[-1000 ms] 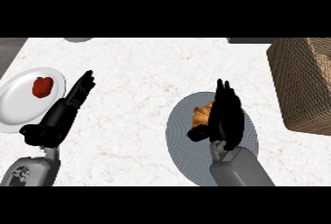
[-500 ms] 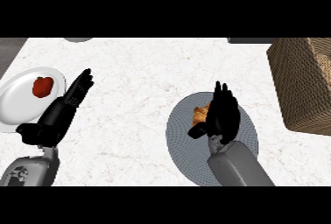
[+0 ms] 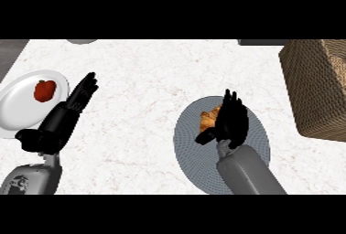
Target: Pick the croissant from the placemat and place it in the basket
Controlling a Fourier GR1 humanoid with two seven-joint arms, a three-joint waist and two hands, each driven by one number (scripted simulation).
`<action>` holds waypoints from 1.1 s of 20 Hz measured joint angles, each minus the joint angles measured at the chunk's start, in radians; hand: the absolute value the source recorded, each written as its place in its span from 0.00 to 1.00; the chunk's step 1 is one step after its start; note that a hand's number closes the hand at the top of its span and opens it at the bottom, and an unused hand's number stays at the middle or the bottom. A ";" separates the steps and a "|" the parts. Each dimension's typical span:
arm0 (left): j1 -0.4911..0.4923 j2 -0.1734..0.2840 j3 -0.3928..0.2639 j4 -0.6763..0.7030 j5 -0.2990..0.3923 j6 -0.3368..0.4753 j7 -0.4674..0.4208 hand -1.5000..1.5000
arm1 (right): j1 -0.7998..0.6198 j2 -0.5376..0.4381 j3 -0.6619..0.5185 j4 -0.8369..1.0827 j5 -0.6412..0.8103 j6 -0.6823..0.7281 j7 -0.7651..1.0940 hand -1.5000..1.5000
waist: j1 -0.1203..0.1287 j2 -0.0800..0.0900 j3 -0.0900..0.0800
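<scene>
While the right hand (image 3: 231, 121) hovered over the placemat (image 3: 196, 160), the croissant (image 3: 210, 119) lay on the mat's far half, just left of the palm, w/ the thumb reaching under its near end. Fingers were straight, pointing far; not yet curled round the croissant, so no grip. Croissant's long axis ran approx. near-left to far-right, one tip toward the basket (image 3: 317, 87), which stood well apart at far right. Right hand was much the nearer. Left hand (image 3: 64, 116) rested open beside the plate (image 3: 17, 107) w/ a red item (image 3: 45, 90), far left.
</scene>
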 measured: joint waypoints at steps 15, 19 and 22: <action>-0.008 -0.024 0.027 0.021 -0.031 -0.025 -0.016 0.50 | -0.077 -0.006 0.015 0.165 -0.150 -0.049 -0.057 1.00 | -0.002 -0.011 -0.005; 0.005 -0.032 0.023 0.002 -0.036 -0.028 -0.008 0.50 | -0.091 -0.011 0.020 0.191 -0.136 -0.037 -0.071 1.00 | -0.002 -0.015 -0.006; 0.005 -0.027 0.029 0.002 -0.033 -0.034 -0.006 0.50 | -0.064 -0.043 0.070 0.151 -0.134 -0.001 -0.135 1.00 | -0.006 -0.019 -0.006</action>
